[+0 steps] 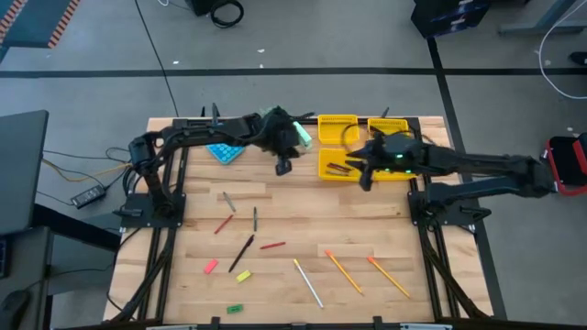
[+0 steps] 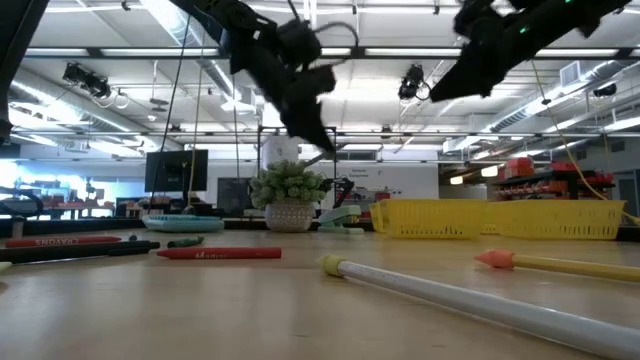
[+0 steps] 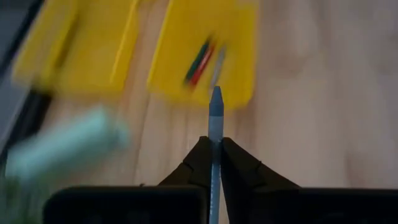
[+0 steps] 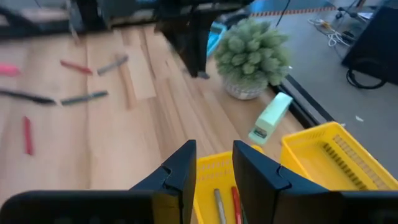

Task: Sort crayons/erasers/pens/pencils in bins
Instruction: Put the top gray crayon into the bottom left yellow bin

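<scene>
The left gripper (image 3: pixel 215 155) is clamped on a blue crayon (image 3: pixel 215 115), at nine o'clock from the bin (image 1: pixel 341 165). The right gripper (image 4: pixel 214 163) hangs open above this bin.

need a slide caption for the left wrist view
Left gripper shut on a blue-grey crayon, heading toward a yellow bin.

Table (image 1: pixel 303 215) of pale wood planks, matt; bins (image 1: pixel 337 163) of glossy yellow plastic; grippers' fingers (image 4: pixel 180 171) matt black

A potted plant (image 4: pixel 255 56), a pale green stapler (image 4: pixel 270 118) and a blue calculator (image 1: pixel 223 151) share the wooden table (image 1: pixel 303 215).
</scene>
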### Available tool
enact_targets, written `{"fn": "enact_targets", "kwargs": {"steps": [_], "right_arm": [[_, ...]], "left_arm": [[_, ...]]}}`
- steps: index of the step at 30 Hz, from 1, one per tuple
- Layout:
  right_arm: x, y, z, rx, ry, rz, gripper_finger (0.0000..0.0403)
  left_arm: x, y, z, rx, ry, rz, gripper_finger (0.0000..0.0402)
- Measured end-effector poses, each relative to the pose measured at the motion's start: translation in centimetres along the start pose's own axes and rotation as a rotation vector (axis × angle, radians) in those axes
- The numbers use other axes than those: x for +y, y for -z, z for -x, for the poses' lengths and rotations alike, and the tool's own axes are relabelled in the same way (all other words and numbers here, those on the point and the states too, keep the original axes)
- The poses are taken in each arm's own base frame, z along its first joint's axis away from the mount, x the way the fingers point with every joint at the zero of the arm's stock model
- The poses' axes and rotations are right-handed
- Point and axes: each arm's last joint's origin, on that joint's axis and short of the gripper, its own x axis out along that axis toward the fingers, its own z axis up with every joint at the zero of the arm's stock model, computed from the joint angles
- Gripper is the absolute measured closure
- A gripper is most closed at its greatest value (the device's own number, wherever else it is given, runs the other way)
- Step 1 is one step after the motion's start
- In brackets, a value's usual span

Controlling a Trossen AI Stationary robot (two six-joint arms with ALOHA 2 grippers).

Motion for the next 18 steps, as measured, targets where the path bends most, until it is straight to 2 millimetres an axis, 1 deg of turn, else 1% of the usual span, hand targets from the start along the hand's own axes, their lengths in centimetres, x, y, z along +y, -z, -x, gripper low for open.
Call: {"fn": "enact_targets", "kwargs": {"steps": [3,7,9,11,13,15,18], "right_arm": [[-0.3,0.0,2.1,-0.036,-0.002,-0.049,0.0293],[-0.5,0.5,3.5,-0.025,-0.003,-0.117,0.0293],[-0.5,0.8,3.7,0.008,-0.001,-0.135,0.0293],[-0.5,1.2,3.6,0.052,0.003,-0.143,0.0293],[-0.5,1.5,3.4,0.087,0.007,-0.139,0.0293],[-0.5,1.7,3.2,0.117,0.011,-0.134,0.0293],[-0.4,1.8,3.0,0.127,0.009,-0.120,0.0293]], "left_arm": [[-0.9,-1.2,-0.4,-0.110,0.042,-0.101,0.0367],[-1.9,-2.2,-0.9,-0.210,0.040,-0.192,0.0368],[-2.2,-2.6,-1.0,-0.250,0.043,-0.211,0.0373],[-2.4,-3.2,-1.6,-0.323,0.032,-0.238,0.0375],[-2.4,-3.2,-2.0,-0.340,0.042,-0.255,0.0373],[-2.5,-3.4,-3.0,-0.394,0.033,-0.289,0.0366],[-2.3,-3.1,-4.6,-0.428,0.025,-0.303,0.0362]]}}
